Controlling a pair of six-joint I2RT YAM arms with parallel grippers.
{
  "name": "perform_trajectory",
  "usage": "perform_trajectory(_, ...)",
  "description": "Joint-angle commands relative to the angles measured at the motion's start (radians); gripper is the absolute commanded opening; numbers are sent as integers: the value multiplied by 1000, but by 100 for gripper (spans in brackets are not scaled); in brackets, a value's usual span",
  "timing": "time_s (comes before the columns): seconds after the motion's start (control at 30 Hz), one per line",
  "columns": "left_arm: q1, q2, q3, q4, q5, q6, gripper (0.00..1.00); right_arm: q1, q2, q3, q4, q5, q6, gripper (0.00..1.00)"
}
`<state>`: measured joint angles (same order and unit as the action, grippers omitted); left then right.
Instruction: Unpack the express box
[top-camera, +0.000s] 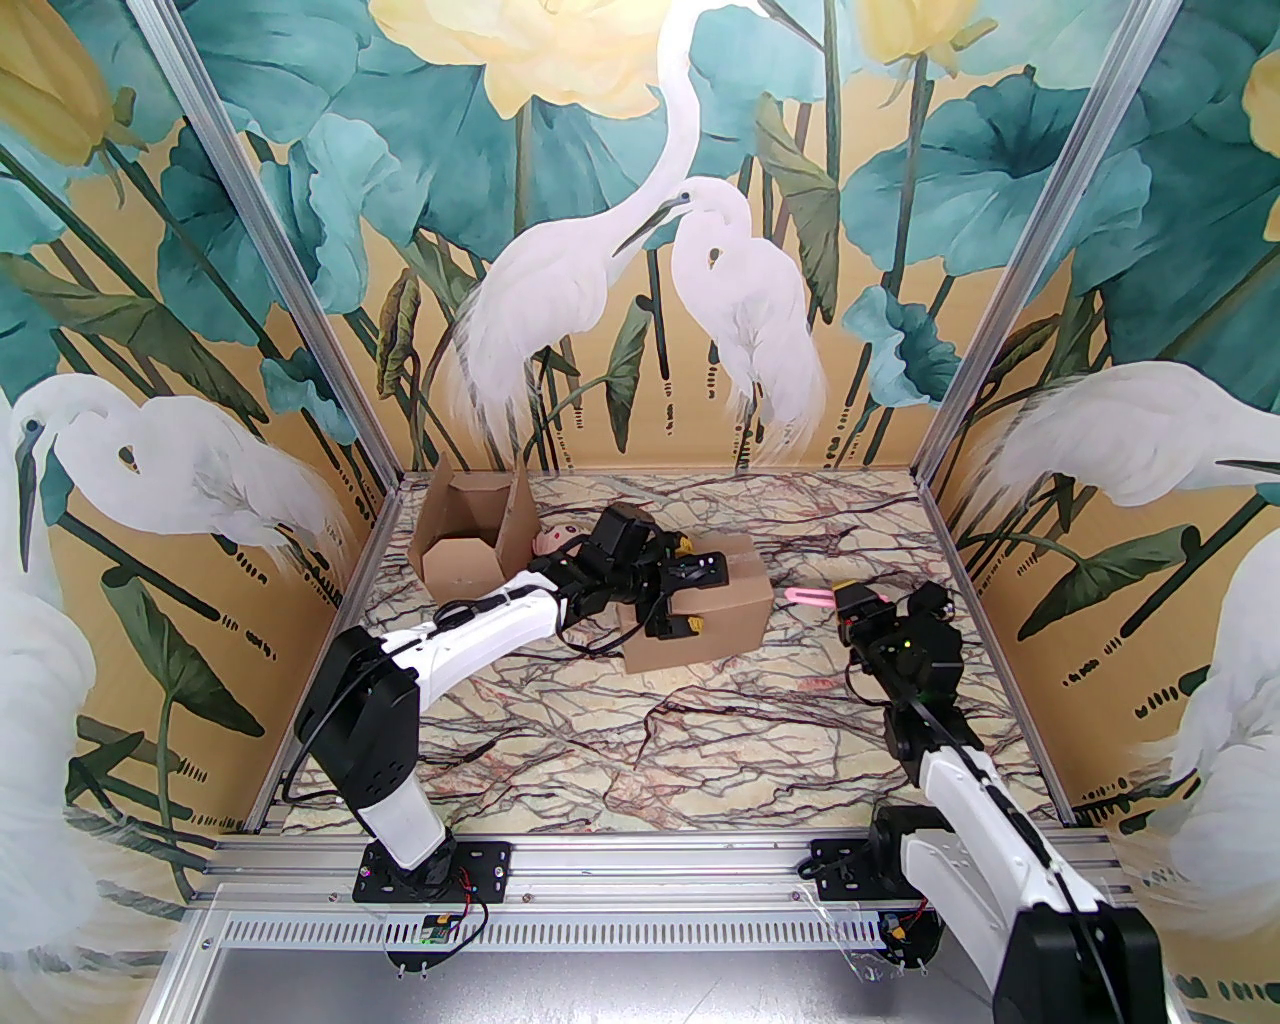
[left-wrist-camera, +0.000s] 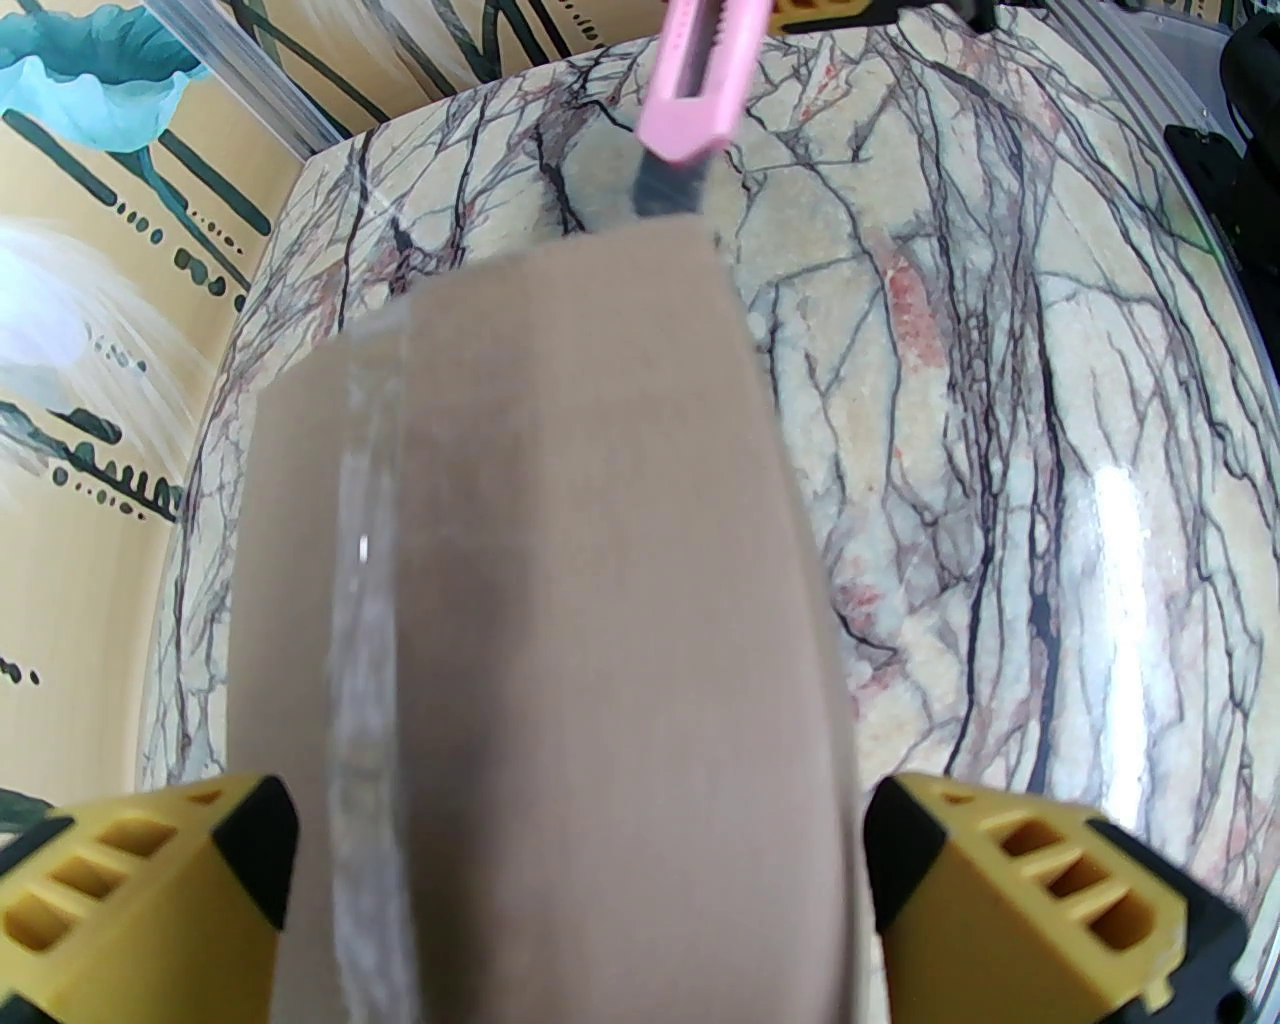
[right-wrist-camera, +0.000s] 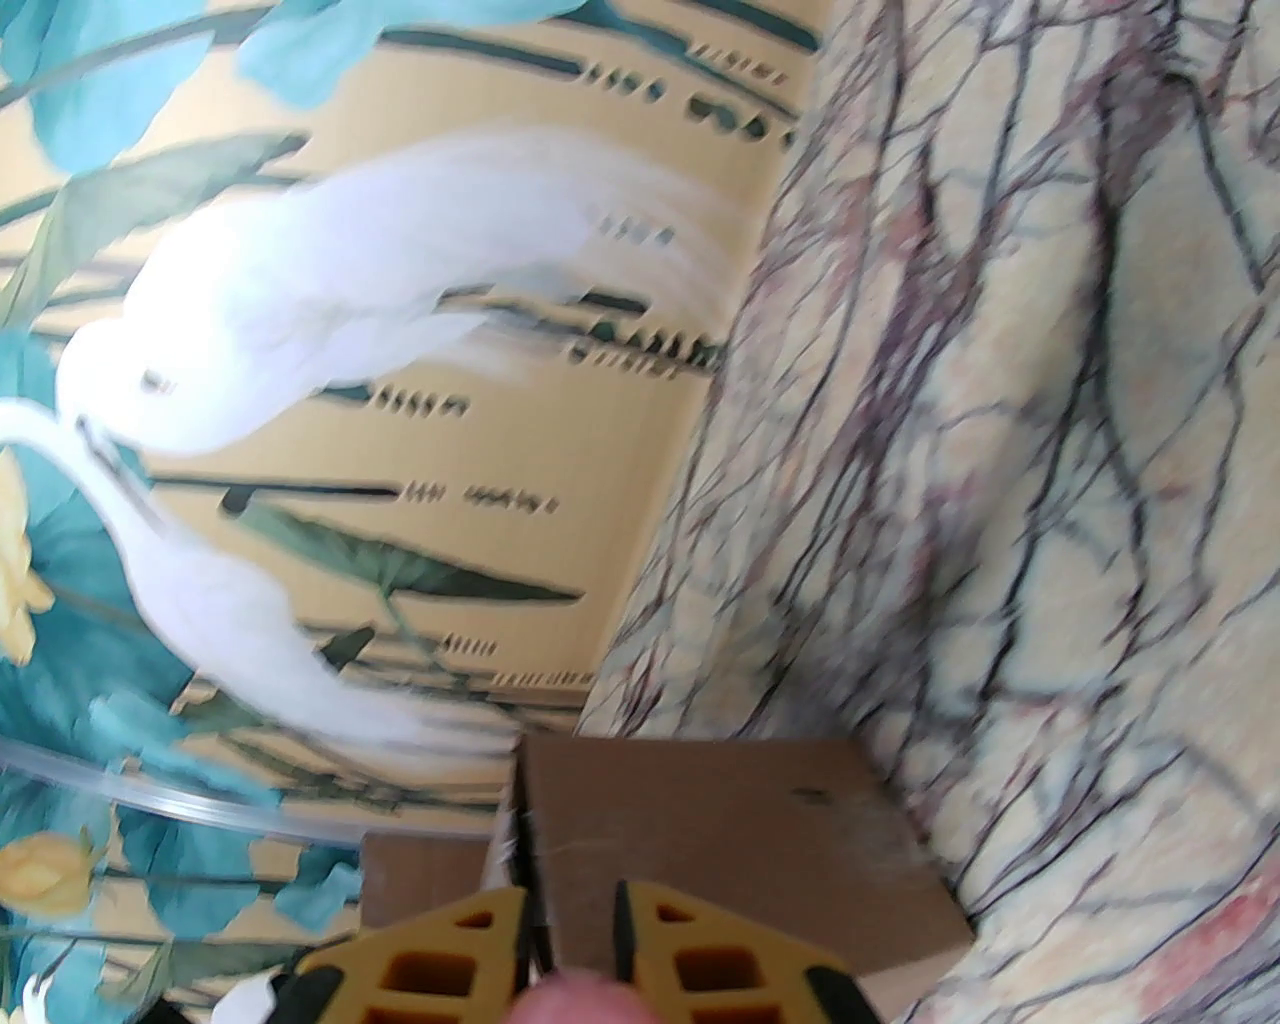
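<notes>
A closed brown express box (top-camera: 715, 615) lies mid-table, with clear tape along its top (left-wrist-camera: 540, 650). My left gripper (top-camera: 690, 598) reaches over it, its yellow fingers (left-wrist-camera: 150, 900) spread wide and pressed against the box's two sides. My right gripper (top-camera: 858, 600) is shut on a pink utility knife (top-camera: 812, 597). The knife (left-wrist-camera: 695, 80) points at the box and its dark blade meets the box's far top edge. In the right wrist view the fingers (right-wrist-camera: 470, 960) sit close together, the knife's pink handle shows between them, and the box (right-wrist-camera: 720, 840) lies just beyond.
An opened, empty-looking cardboard box (top-camera: 470, 545) stands at the back left by the wall. A pink plush toy (top-camera: 555, 540) lies between it and my left arm. Painted walls close in the marble table (top-camera: 640, 740) on three sides, with free room at the front.
</notes>
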<state>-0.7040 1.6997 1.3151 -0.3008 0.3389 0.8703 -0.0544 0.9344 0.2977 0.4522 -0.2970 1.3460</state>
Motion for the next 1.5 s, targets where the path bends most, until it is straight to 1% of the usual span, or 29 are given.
perform_trajectory(0.0, -3, -46, -29, 0, 29, -47, 99, -30, 99, -10, 82, -59, -24, 0)
perform_trajectory(0.1, -5, -72, -64, 21, 28, -71, 99, -72, 164, -13, 161, -77, -5, 0)
perform_trajectory(0.17, -6, -91, -77, 32, 20, -91, 99, -110, 212, -2, 197, -120, 1, 0)
perform_trajectory(0.27, -6, -122, -96, 47, 5, -125, 99, -149, 265, 39, 119, -121, -69, 0)
perform_trajectory(0.37, -6, -148, -107, 55, -8, -176, 99, -194, 355, 53, 151, -132, -100, 0)
perform_trajectory(0.43, -5, -157, -112, 60, -18, -199, 99, -216, 435, 48, 282, -149, -71, 0)
perform_trajectory(0.57, -6, -139, -118, 48, -39, -192, 100, -225, 583, 70, 557, -224, 63, 0)
perform_trajectory(0.63, -4, -128, -129, 52, -47, -178, 100, -225, 614, 99, 628, -265, 103, 0)
perform_trajectory(0.67, 1, -124, -136, 56, -44, -173, 100, -225, 616, 112, 631, -283, 108, 0)
perform_trajectory(0.8, 15, -114, -173, 64, -18, -157, 100, -224, 564, 168, 534, -355, 75, 0)
perform_trajectory(1.0, 34, -135, -240, 48, -3, -157, 99, -233, 448, 250, 261, -418, -54, 0)
perform_trajectory(1.1, 44, -136, -273, 35, 5, -158, 99, -250, 424, 293, 178, -443, -94, 0)
perform_trajectory(1.23, 43, -147, -281, 30, 14, -175, 100, -293, 452, 310, 177, -458, -99, 0)
perform_trajectory(1.33, 43, -150, -269, 8, 3, -184, 99, -347, 514, 289, 355, -484, -1, 0)
perform_trajectory(1.37, 43, -153, -265, 3, 5, -191, 99, -358, 528, 296, 356, -488, 3, 0)
perform_trajectory(1.47, 44, -178, -258, 13, 35, -228, 100, -358, 583, 332, 218, -479, -98, 0)
